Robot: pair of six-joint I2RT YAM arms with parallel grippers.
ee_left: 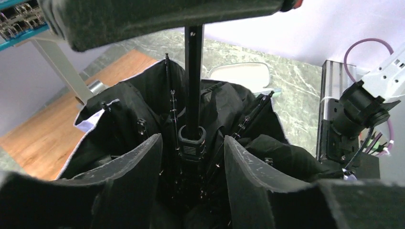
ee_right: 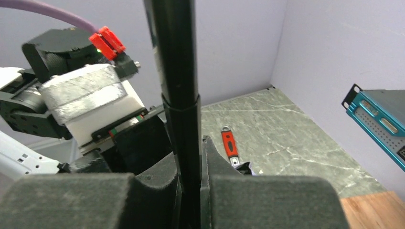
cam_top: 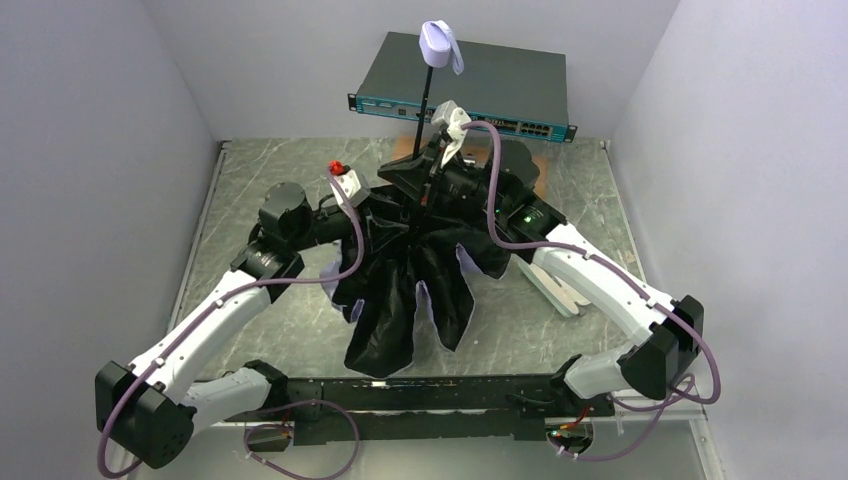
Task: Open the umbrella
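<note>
Pinching the umbrella shaft (ee_right: 179, 71): the right fingers (ee_right: 267, 200).

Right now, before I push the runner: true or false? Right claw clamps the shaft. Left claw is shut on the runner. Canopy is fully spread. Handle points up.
Right claw clamps the shaft: true.
Left claw is shut on the runner: false; its fingers stand apart on either side of it.
Canopy is fully spread: false; its folds hang slack on the table.
Handle points up: true.
</note>
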